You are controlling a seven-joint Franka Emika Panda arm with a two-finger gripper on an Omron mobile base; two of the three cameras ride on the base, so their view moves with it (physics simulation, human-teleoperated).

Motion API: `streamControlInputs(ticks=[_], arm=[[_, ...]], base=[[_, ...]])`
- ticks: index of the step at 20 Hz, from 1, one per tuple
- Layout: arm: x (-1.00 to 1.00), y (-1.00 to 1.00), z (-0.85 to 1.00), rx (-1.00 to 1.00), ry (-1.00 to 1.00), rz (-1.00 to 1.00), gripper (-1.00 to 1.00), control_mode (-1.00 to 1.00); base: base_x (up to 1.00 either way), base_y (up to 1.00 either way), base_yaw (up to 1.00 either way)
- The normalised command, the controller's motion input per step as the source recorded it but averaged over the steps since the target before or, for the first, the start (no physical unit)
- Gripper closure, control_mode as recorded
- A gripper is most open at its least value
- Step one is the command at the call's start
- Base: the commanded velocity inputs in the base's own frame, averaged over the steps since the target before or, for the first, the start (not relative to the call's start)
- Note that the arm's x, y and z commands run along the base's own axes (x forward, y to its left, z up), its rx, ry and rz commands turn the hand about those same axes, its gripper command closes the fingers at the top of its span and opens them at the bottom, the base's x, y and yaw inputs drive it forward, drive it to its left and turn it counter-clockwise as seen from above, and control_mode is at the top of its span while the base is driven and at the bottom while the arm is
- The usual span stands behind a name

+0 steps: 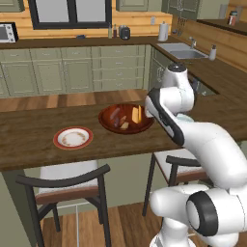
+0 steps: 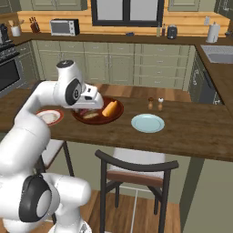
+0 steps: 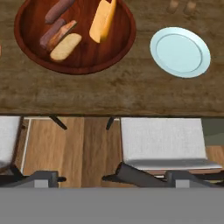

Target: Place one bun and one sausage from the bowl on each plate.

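Looking down along the gripper (image 3: 113, 178) now: fingertips (image 3: 43, 178) parked far apart, spread wide, pinching nothing, touching nothing.

Straight ahead of the tips, past a grey-cushioned dark-framed chair (image 3: 162, 140), comes the edge of the dark wooden counter (image 3: 109, 92). Further ahead and off to the left of the tips in the hand view, there's the large glossy reddish-brown wooden bowl (image 3: 87, 57), well apart from the fingers.

Inside that bowl, on the side nearest the tips: the tan-brown elongated bun (image 3: 65, 47), lying flat. Beyond it and toward the middle: the yellow-orange elongated bun (image 3: 103, 19), propped at a slant. On the bowl's far left: one slender dark reddish-brown sausage (image 3: 59, 11) near the rim, and a second dark sausage (image 3: 50, 35) just beside the tan bun. All four in the bowl, none on a plate yet.

Ahead and to the right of the tips: the small round pale teal-blue plate (image 3: 180, 52), bare, close beside the bowl but not touching. Just past it, two small shakers (image 2: 150, 103).

From the left base view, on the far side of the bowl from the hand: the small white plate with a red-brown rim (image 1: 73, 137), also bare.
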Motion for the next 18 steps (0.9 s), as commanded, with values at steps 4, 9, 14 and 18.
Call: streamControlInputs(ticks=[4,9,14,18], arm=[[0.88,-0.04,0.01,0.03,0.0,-0.01,-1.0,-1.0],[0.8,0.0,0.26,0.04,0.01,0.0,-1.0,-1.0],[0.66,0.06,-0.01,0.01,0.02,-0.01,-1.0,-1.0],[0.36,0.0,-0.09,-0.01,0.04,-0.06,-1.0,-1.0]], base=[[0.0,0.0,0.0],[0.0,0.0,0.0],[0.0,0.0,0.0],[0.0,0.0,0.0]])
